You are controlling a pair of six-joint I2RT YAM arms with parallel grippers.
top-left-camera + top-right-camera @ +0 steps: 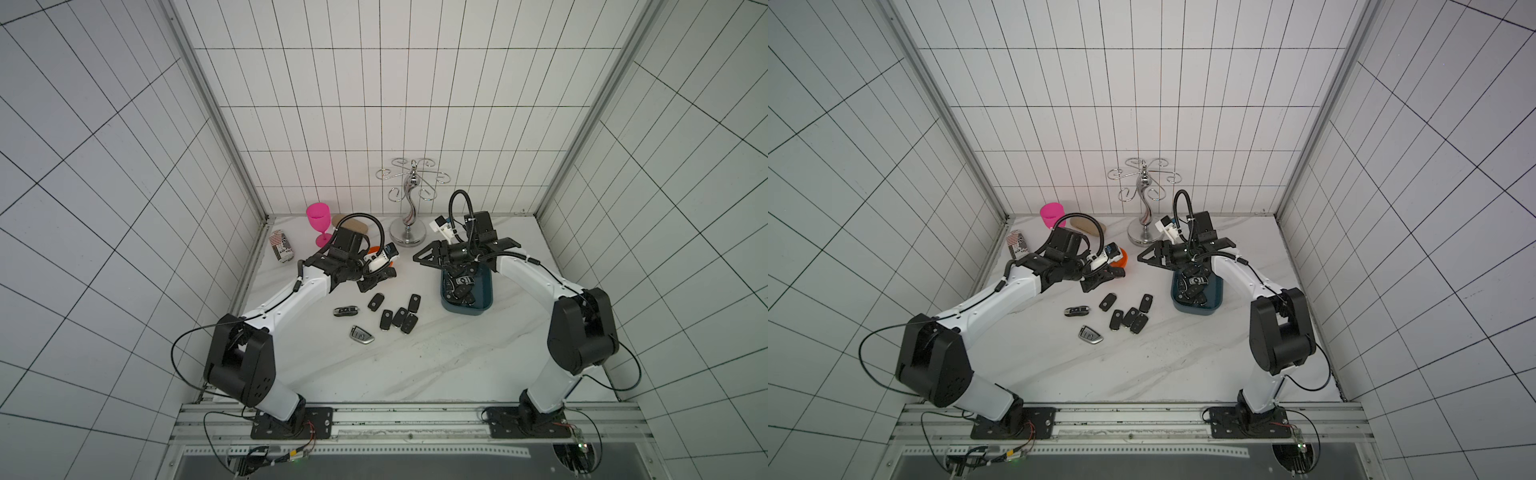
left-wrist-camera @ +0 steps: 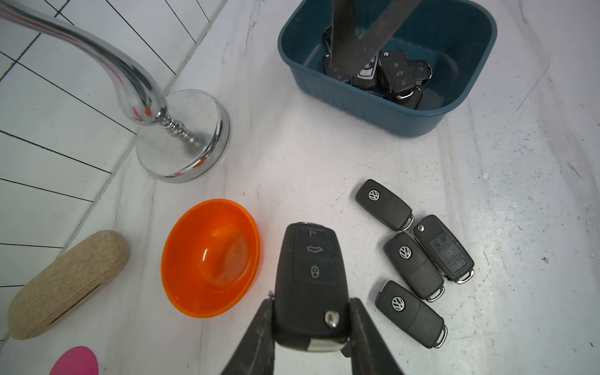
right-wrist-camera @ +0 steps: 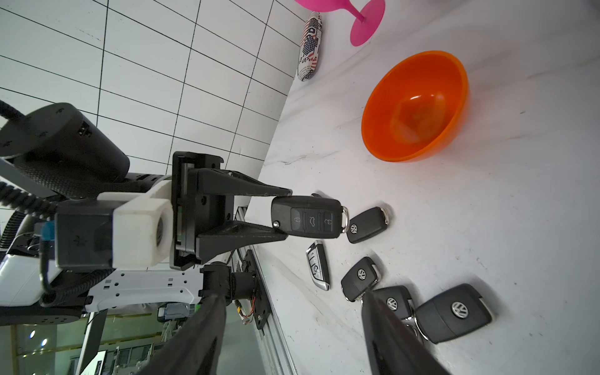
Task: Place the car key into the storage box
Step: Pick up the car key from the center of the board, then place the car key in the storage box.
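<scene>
Clamping the black flip-type car key point(image 2: 310, 269) across its width near the hinge end, the left gripper point(image 2: 311, 300) holds it off the table, just beside the translucent orange plastic bowl point(image 2: 211, 256). The key's long axis runs forward from the fingers. The dark teal rectangular plastic storage box point(image 1: 467, 309) lies well apart, to the robot's right. The left arm reaches forward. The right gripper point(image 3: 292, 293) hovers over the box, jaws apart and empty, probably obstructing entry.
</scene>
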